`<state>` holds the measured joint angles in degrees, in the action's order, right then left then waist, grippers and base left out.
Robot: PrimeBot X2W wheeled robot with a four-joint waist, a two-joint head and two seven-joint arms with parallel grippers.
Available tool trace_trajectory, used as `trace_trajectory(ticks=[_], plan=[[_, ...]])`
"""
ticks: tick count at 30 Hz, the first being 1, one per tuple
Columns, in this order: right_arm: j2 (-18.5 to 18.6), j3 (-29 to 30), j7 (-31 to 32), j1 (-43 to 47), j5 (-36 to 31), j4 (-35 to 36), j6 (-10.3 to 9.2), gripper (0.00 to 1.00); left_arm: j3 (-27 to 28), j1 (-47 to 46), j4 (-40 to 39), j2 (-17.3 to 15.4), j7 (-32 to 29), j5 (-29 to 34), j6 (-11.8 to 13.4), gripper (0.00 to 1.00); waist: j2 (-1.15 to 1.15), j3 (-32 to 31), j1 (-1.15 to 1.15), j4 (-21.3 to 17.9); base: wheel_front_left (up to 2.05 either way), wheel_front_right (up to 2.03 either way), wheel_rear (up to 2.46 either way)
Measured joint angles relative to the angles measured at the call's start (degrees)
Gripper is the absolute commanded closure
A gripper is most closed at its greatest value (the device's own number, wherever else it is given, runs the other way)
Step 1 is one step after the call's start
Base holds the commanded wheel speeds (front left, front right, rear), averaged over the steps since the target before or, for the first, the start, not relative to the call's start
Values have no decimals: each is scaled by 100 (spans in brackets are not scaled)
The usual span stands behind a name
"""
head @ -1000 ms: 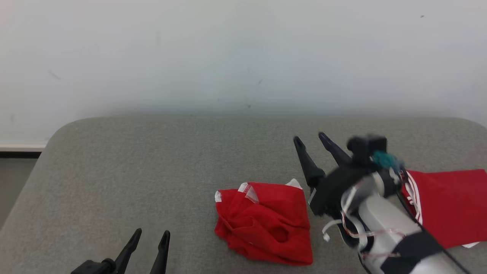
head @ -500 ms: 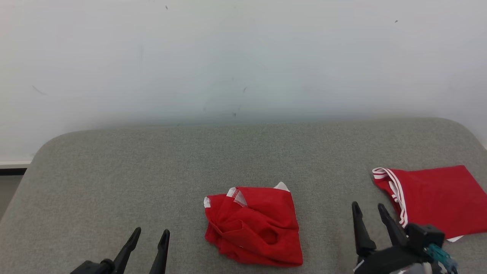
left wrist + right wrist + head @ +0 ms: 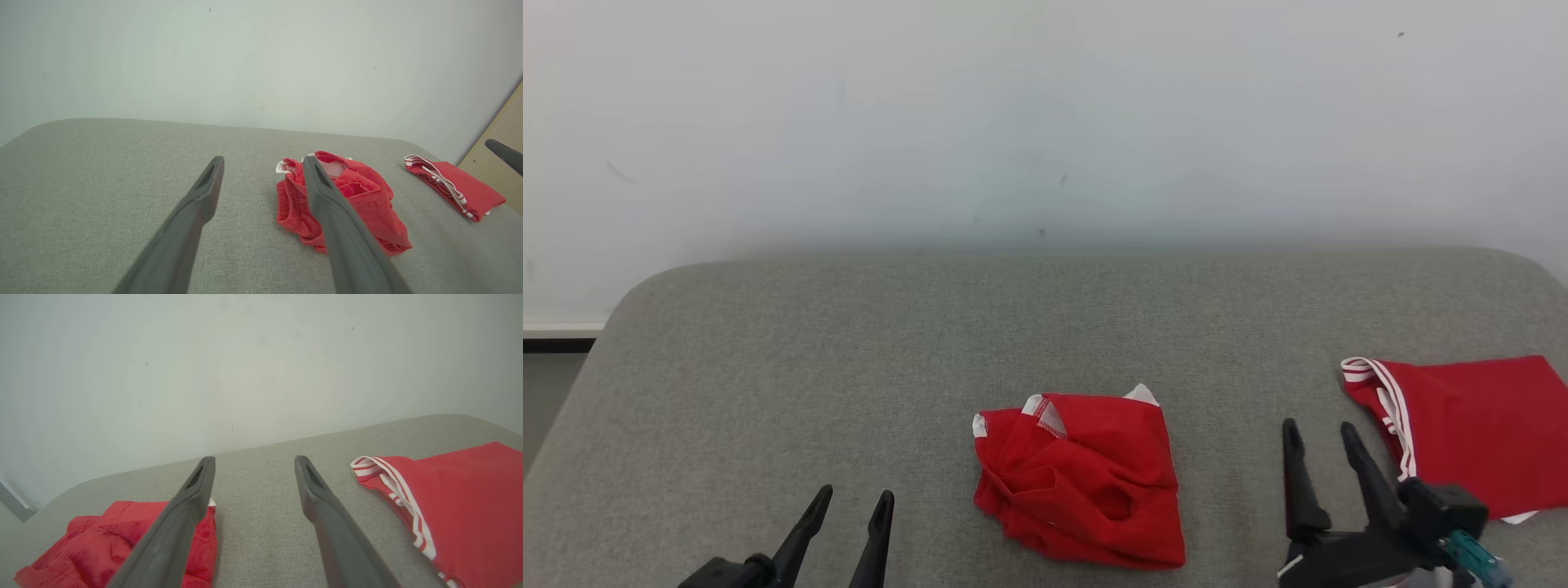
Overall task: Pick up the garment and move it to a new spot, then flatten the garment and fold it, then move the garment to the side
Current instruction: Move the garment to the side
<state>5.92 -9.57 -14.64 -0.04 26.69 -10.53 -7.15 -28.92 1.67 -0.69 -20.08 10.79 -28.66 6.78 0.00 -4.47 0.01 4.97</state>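
While left jaws and right jaws stand spread, crumpled garment (image 3: 1078, 478) lies between them, untouched.

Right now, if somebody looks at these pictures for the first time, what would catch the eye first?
The crumpled red garment stands out first, lying in the near middle of the grey padded surface. Next comes the folded red garment with white stripes, lying flat at the surface's right end. The left tool and right tool hover open at the head view's lower left and lower right, touching neither garment.
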Motion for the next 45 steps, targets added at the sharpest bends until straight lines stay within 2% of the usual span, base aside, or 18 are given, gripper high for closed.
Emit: trace_trajectory(ticks=[3,10,20,34,45], plan=[[-1,-169,118,-172,-5,-224,0,0,1,-5,9,1,-2,0,-1,0,0,30,0,65,0,0,0],[169,-487,1276,-727,-252,-1080,0,0,-96,-145,53,32,-67,0,-32,0,0,96,0,221,0,0,0],[85,-793,2552,-1090,-271,-1728,0,0,-158,-252,152,93,-119,0,-125,0,0,206,0,504,0,0,0],[-77,-891,3441,-1611,-31,-2223,0,0,-141,-251,192,98,-116,0,-124,0,0,297,0,655,0,0,0],[-149,-799,3774,-1848,233,-2513,0,0,-197,-328,277,148,-118,0,-174,0,0,311,0,818,0,0,0]])
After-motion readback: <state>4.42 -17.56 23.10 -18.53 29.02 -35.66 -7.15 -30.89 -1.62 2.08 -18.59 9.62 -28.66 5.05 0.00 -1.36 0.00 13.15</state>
